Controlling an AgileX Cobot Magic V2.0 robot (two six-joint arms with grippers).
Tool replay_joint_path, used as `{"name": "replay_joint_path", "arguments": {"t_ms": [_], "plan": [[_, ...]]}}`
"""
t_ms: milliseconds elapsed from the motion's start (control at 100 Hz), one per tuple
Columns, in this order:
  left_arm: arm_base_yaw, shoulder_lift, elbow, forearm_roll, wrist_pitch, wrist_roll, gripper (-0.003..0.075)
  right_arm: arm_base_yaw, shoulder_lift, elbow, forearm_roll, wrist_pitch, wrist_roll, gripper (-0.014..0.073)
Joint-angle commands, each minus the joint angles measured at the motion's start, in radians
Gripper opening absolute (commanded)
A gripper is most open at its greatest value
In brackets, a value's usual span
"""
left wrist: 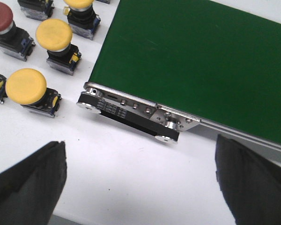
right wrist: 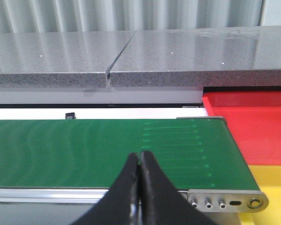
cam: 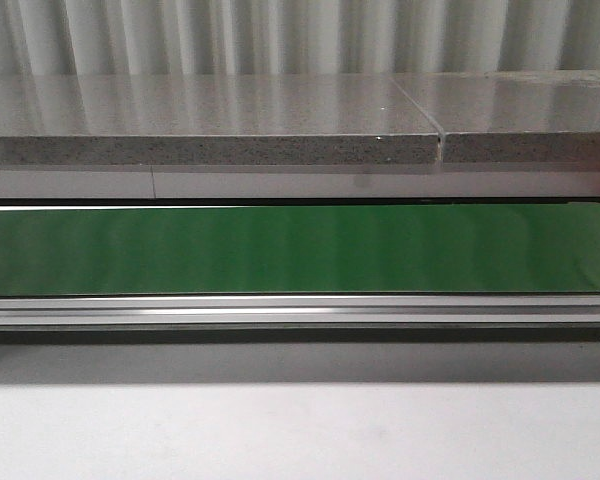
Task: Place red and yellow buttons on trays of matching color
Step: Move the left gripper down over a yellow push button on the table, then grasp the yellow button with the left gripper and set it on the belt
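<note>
A smooth green conveyor belt (cam: 300,250) with a brushed aluminium side rail (cam: 300,310) runs across the white table (cam: 300,430), below a speckled grey stone ledge (cam: 210,120). Beside the belt's bolted metal end bracket (left wrist: 171,122) stand round, dome-capped yellow push buttons (left wrist: 26,86) and one red button (left wrist: 0,19) on black square bases. At the belt's other end lie a glossy red plastic tray (right wrist: 253,126) and a yellow tray (right wrist: 276,187). The left gripper (left wrist: 140,183) gapes wide, holding nothing; the right gripper (right wrist: 139,161) has its black fingertips pressed together, empty.
</note>
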Motion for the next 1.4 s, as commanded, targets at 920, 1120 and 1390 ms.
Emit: {"name": "replay_joint_path", "arguments": {"t_ms": [920, 1120, 1390], "plan": [[0.420, 0.425, -0.038, 0.046, -0.243, -0.036, 0.0620, 0.000, 0.001, 0.001, -0.013, -0.082, 0.002, -0.0067], [0.420, 0.505, -0.041, 0.041, -0.305, -0.036, 0.0620, 0.000, 0.001, 0.001, -0.013, -0.082, 0.002, -0.0067], [0.420, 0.602, -0.086, 0.041, -0.329, -0.036, 0.0620, 0.000, 0.001, 0.001, -0.013, -0.082, 0.002, -0.0067]]}}
